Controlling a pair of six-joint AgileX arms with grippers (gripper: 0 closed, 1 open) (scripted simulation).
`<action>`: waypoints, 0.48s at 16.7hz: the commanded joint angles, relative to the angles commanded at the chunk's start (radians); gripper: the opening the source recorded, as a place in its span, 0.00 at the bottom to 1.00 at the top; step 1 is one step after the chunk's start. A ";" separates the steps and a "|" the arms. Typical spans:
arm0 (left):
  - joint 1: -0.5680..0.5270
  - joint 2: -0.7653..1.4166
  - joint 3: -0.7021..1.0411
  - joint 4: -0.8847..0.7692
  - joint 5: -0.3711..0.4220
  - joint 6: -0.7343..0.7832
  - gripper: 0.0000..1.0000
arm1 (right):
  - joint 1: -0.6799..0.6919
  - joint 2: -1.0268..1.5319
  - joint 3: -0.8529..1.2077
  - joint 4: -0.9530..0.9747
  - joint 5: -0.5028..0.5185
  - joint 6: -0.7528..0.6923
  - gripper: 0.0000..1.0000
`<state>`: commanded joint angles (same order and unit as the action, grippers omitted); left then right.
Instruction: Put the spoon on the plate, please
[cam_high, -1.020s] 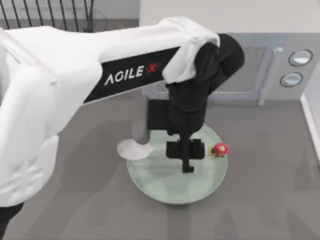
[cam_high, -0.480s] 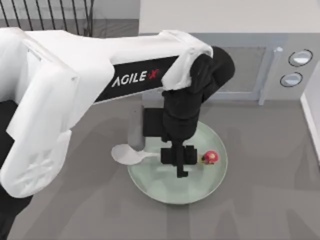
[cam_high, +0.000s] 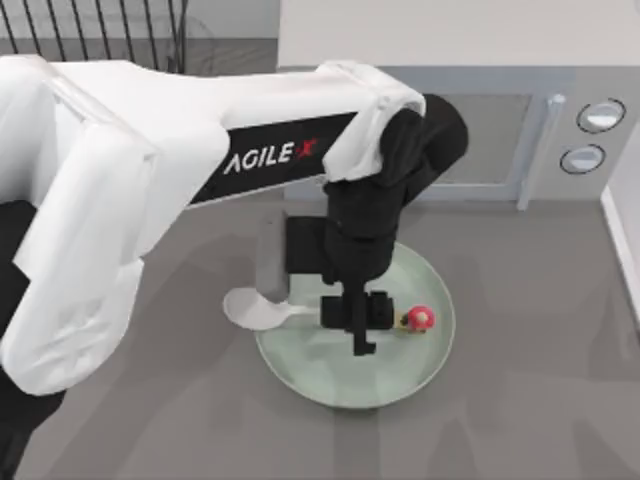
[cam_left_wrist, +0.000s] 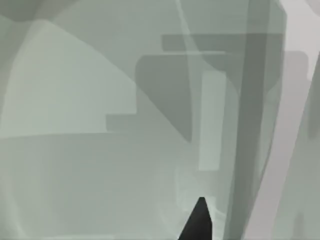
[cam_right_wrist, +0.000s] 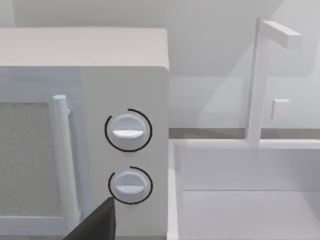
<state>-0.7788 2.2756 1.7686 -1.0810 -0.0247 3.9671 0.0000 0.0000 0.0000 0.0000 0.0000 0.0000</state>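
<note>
The white lettering "AGILE" followed by a red "X" is showing on the black panel (cam_high: 272, 155) set into the side of the large white left arm (cam_high: 150, 150) that is reaching across the top view. Nothing else readable is appearing: the two round grey dials (cam_right_wrist: 128, 131) on the white microwave front (cam_right_wrist: 125, 75) are carrying only a plain bar each, with no numbers or words.

Grey table (cam_high: 520, 400), bare around the middle. Pale mint plate (cam_high: 330, 385) resting on it near the centre. Just behind the plate, a white microwave (cam_high: 560, 130) at the far edge. White spoon (cam_high: 250, 308) at the plate's left rim, bowl seemingly on the tabletop.
</note>
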 joint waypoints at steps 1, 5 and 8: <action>0.000 0.000 0.000 0.000 0.000 0.000 0.68 | 0.000 0.000 0.000 0.000 0.000 0.000 1.00; 0.000 0.000 0.000 0.000 0.000 0.000 0.98 | 0.000 0.000 0.000 0.000 0.000 0.000 1.00; 0.000 0.000 0.000 0.000 0.000 0.000 1.00 | 0.000 0.000 0.000 0.000 0.000 0.000 1.00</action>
<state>-0.7788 2.2756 1.7686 -1.0810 -0.0247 3.9671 0.0000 0.0000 0.0000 0.0000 0.0000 0.0000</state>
